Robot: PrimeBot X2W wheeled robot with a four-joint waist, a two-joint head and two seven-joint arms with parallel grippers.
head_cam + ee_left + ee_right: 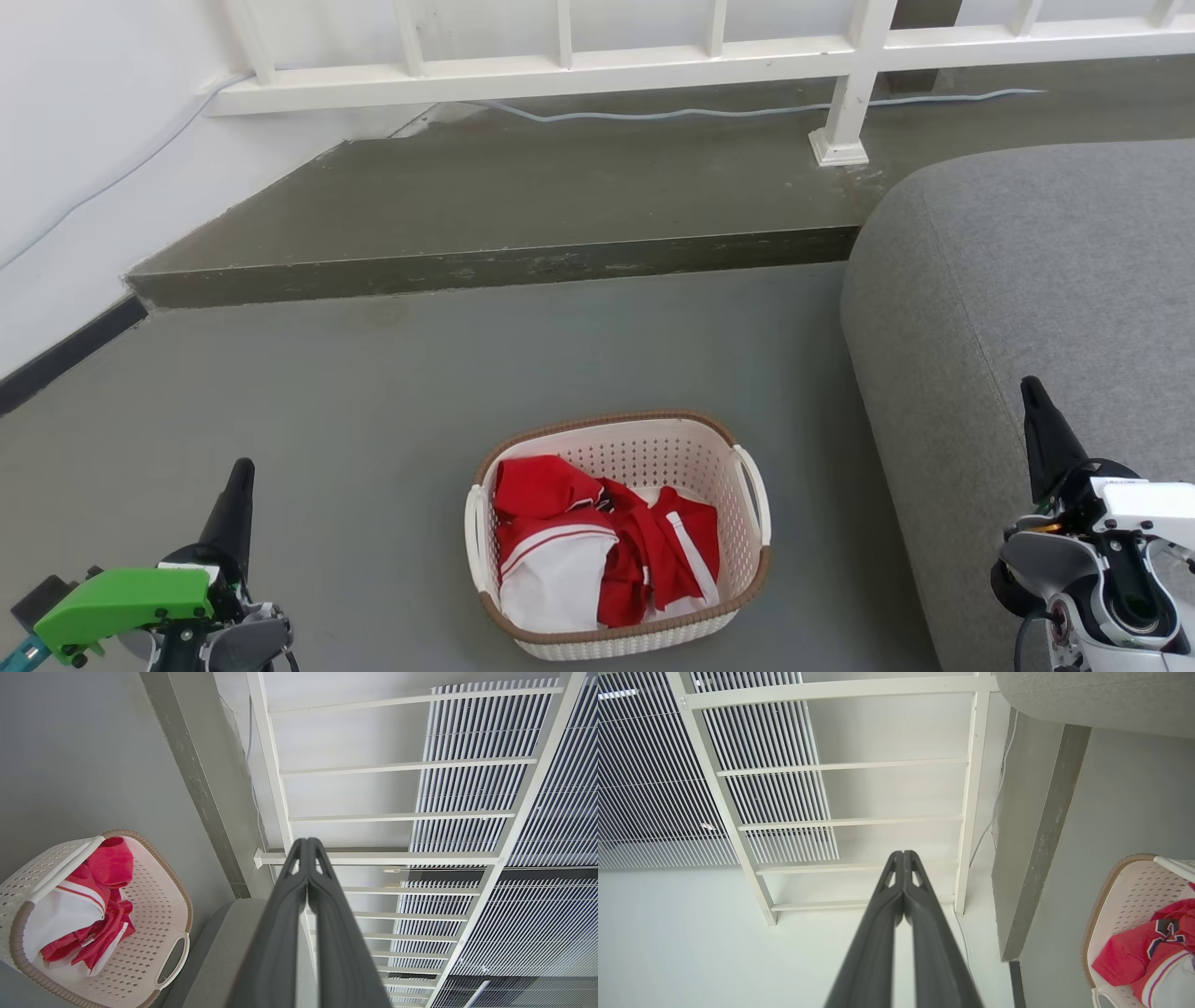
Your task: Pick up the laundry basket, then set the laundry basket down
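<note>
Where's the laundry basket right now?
In the head view the laundry basket sits on the grey floor at lower centre, just left of the grey sofa, between the left pincer and the right pincer, touching neither.

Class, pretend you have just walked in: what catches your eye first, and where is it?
The red and white clothes heaped in the cream basket on the grey floor, low centre in the head view. A big grey sofa sits to its right, a white railing behind. The left gripper and right gripper flank it, fingers shut.
</note>
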